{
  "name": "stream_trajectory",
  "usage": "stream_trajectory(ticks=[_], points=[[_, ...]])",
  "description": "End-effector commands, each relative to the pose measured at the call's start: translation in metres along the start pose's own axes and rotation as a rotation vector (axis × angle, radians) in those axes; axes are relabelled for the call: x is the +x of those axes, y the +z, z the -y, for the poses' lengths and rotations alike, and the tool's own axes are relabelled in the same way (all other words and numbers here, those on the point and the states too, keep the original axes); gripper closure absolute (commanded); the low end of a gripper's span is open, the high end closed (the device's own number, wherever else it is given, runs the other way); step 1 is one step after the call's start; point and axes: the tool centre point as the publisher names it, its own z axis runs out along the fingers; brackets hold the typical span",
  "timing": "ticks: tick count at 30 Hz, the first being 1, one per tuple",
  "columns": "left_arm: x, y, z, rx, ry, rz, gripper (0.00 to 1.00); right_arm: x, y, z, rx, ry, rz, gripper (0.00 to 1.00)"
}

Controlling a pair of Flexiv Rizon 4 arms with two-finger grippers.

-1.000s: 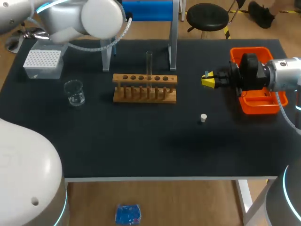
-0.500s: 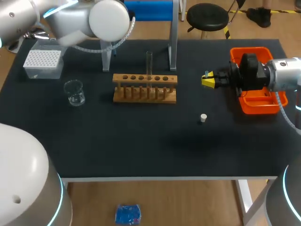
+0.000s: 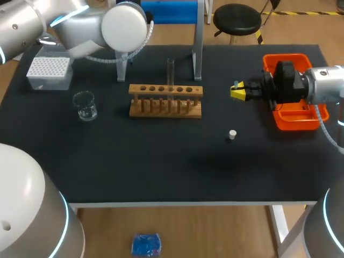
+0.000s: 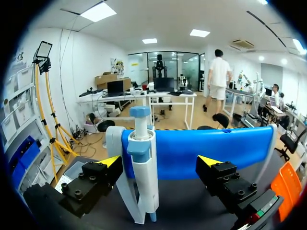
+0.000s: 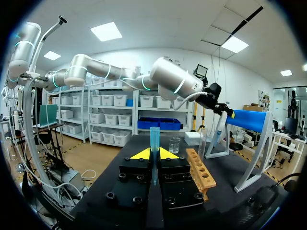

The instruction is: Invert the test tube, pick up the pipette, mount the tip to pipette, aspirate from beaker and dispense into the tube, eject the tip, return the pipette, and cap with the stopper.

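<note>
I judge that the step in hand is the picking up of the pipette [image 4: 144, 172]. It hangs on the blue stand [image 4: 211, 148] at the far side of the table [image 3: 161, 161]. The left gripper [image 4: 159, 163] is in front of it with its jaws wide open, one finger on each side of the pipette body and neither one touching it.

The right gripper [image 5: 154, 154] waits near the orange tray [image 3: 293, 121]. Its jaws are closed on a thin blue tip [image 5: 154, 139], which stands upright between them.

The test tube [image 3: 170, 72] stands upright in the wooden rack [image 3: 165, 100]. The beaker [image 3: 85, 105] is well to the left of the rack, and the white stopper [image 3: 232, 134] lies alone on the table, between the rack and the tray.

For the next move, I think the left arm must go a little forward until the pipette body sits fully between the fingers. Then it must close and lift the pipette off the stand without pulling the stand with it.

Some things I cannot see well:
- In the head view the left arm's own joint covers its gripper and the pipette.
- In the left wrist view the lower end of the pipette is hard to make out.
- I cannot tell how the pipette hooks on the stand.
- I cannot tell which end of the test tube is up.
- I cannot tell how much liquid the beaker holds.
</note>
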Motion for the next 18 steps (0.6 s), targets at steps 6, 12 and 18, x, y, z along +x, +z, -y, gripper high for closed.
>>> stream_trajectory(ticks=[6,12,18], points=[[0.0038,0.0019,0.0005,0.008,0.003,-0.025,0.00,0.0010,-0.0001,-0.0003,0.001,-0.001,0.002,1.00],[0.0057,0.0025,0.0002,0.005,0.013,-0.025,0.00,0.0010,-0.0001,-0.0003,0.001,-0.001,0.002,1.00],[0.0001,0.0037,-0.0011,0.003,0.006,0.005,0.00,0.0010,-0.0001,-0.0003,0.001,-0.001,0.002,1.00]])
